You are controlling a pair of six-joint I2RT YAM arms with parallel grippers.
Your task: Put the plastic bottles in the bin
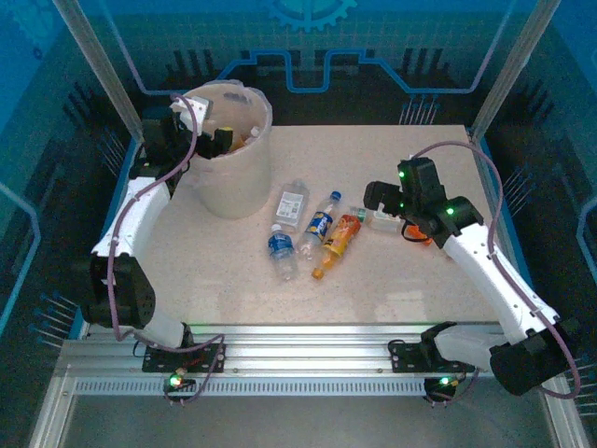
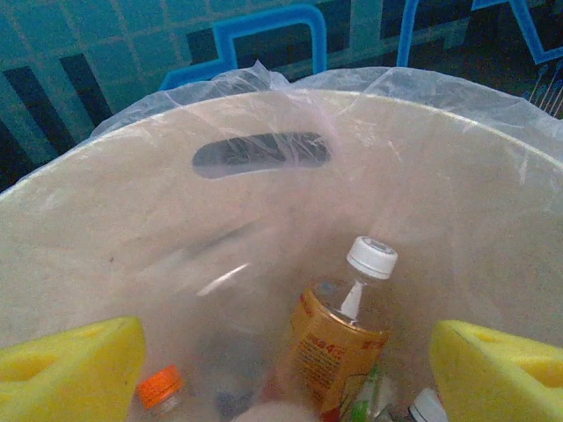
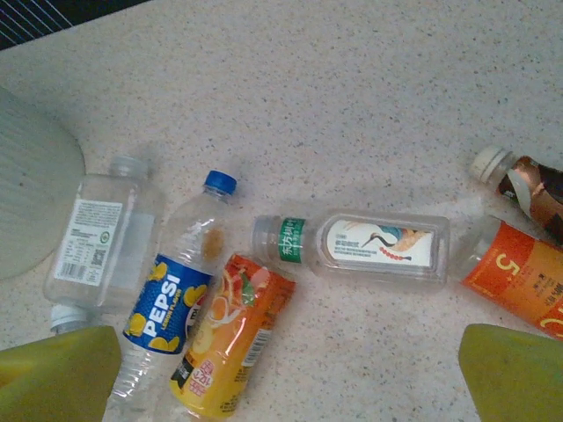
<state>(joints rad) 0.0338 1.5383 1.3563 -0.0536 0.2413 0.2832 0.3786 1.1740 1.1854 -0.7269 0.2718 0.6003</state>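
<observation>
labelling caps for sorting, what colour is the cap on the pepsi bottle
Blue. The Pepsi bottle has a blue cap, clearest in the right wrist view.

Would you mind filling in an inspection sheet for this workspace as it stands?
Surface: speckled beige table top, with bottles lying mid-table.
Job's things: large round translucent whitish bin, bag-lined, at the far left, holding a white-capped orange-label bottle and an orange-capped bottle. Lying on the table are a blue-label Pepsi bottle, an orange juice bottle, a clear green-banded bottle and a clear square bottle, with others nearby.
Clutter: nothing seen.
Grippers: left pincer open and empty over the bin's mouth; right pincer open and empty above the lying bottles.
Cables: a purple cable follows each arm.
Surroundings: blue patterned panels; aluminium rail at the near edge.
</observation>
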